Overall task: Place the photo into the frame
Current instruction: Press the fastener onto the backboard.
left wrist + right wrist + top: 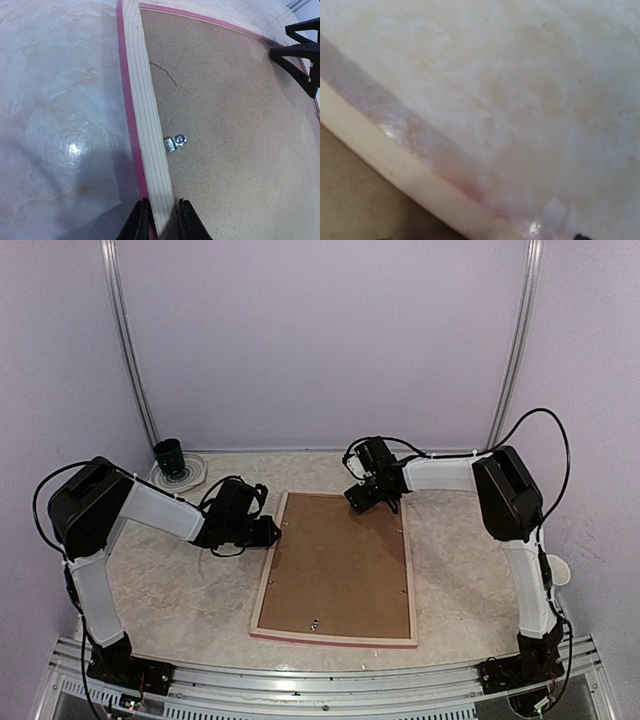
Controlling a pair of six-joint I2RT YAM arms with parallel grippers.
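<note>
Lilac walls [320, 340] close in a pale, marble-patterned table [180, 590] in the top view. On it, face down, lies the large thin rectangular picture frame [335, 638], pale wood on its back and pink-red along its edges, filled by a brown fibreboard backing board [340, 560]. The left gripper [272, 531] meets the frame's left rail near the far corner. The right gripper [362, 502] sits over the far rail. A black cylindrical cup [169, 453] stands on a round clear dish [190, 472] at the far left, and a small white cup [558, 571] stands beside the right arm.

From the left wrist, the two black fingers [141, 222] stand one on each side of the grained wood rail, not yet pinching it, the outer one against the pink edge. A small silver metal turn clip [176, 143] sits at the rail's inner edge, reaching onto the speckled board. At the far corner, the right gripper's black triangular jaws are spread apart.

The right wrist view is blurred: a cream band, likely the frame's rail, runs diagonally between brown board and glossy table.
</note>
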